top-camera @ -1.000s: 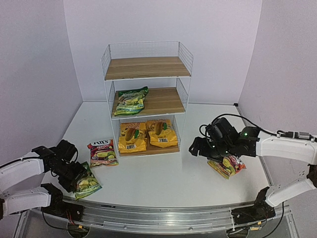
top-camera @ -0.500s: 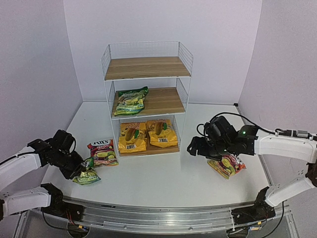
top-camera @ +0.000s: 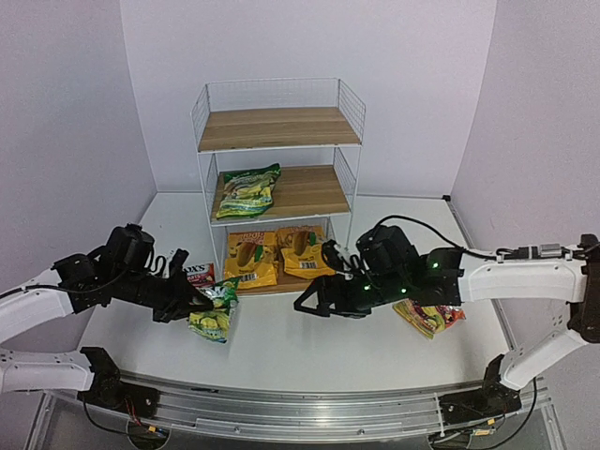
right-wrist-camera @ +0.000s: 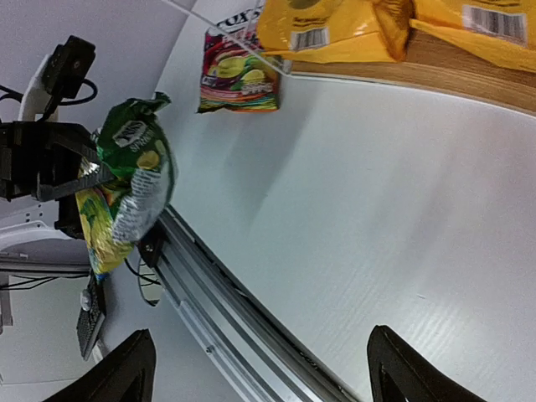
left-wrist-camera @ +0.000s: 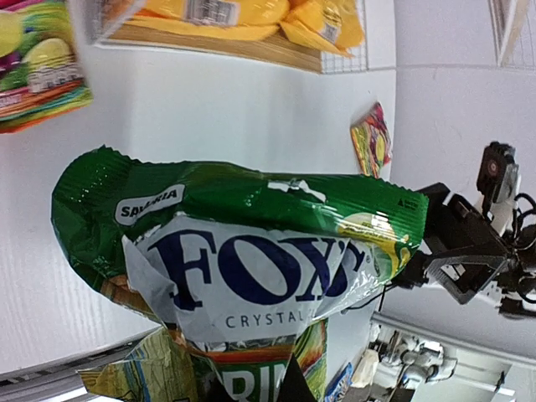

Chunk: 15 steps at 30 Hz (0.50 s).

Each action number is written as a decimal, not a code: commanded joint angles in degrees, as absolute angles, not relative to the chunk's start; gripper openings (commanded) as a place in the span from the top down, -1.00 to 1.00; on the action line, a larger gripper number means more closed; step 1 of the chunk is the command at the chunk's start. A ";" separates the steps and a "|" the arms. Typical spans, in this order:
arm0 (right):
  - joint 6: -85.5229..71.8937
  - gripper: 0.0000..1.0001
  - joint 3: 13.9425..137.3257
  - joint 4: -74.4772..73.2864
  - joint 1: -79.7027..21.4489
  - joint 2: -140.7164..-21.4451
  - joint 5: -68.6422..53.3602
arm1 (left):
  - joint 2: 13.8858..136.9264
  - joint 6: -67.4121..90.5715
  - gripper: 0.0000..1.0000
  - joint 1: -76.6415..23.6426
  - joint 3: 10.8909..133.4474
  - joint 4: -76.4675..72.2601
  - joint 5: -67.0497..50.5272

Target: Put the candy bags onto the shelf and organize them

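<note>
Green candy bag (top-camera: 215, 321) hangs above the tabletop (top-camera: 300, 354), long axis near upright, green top end up.
Left tool (top-camera: 200, 303) clamped on its middle, forearm stretched toward 3 o'clock, at 7 o'clock of the shelf (top-camera: 277, 128); right tool (top-camera: 310, 307) spread wide, empty.

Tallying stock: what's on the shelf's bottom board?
Side by side: left yellow bag and right yellow bag. The bottom board's rear is hidden by the tier above.

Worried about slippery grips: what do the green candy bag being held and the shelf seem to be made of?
Green candy bag: thin glossy plastic film, probably; it crinkles and shows bright glare. Shelf: matte boards, light wood or wood-grain laminate; frame white wire mesh, likely coated metal.
</note>
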<state>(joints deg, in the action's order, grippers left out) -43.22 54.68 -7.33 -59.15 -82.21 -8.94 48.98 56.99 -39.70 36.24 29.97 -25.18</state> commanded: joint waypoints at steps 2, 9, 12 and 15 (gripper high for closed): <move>-49.43 -0.63 57.12 9.45 -63.19 -87.64 -9.69 | 56.26 59.85 1.00 -52.26 41.68 15.82 -13.84; -51.38 -0.60 54.40 10.76 -67.08 -85.87 -5.11 | 61.28 68.74 1.00 -63.26 41.18 6.31 6.28; -52.50 -0.61 52.51 10.90 -68.29 -85.40 -4.10 | 63.50 70.59 1.00 -65.75 40.69 0.42 10.49; -51.01 -0.60 53.51 10.44 -70.34 -86.37 -3.41 | 66.65 71.69 1.00 -68.42 43.26 0.38 15.39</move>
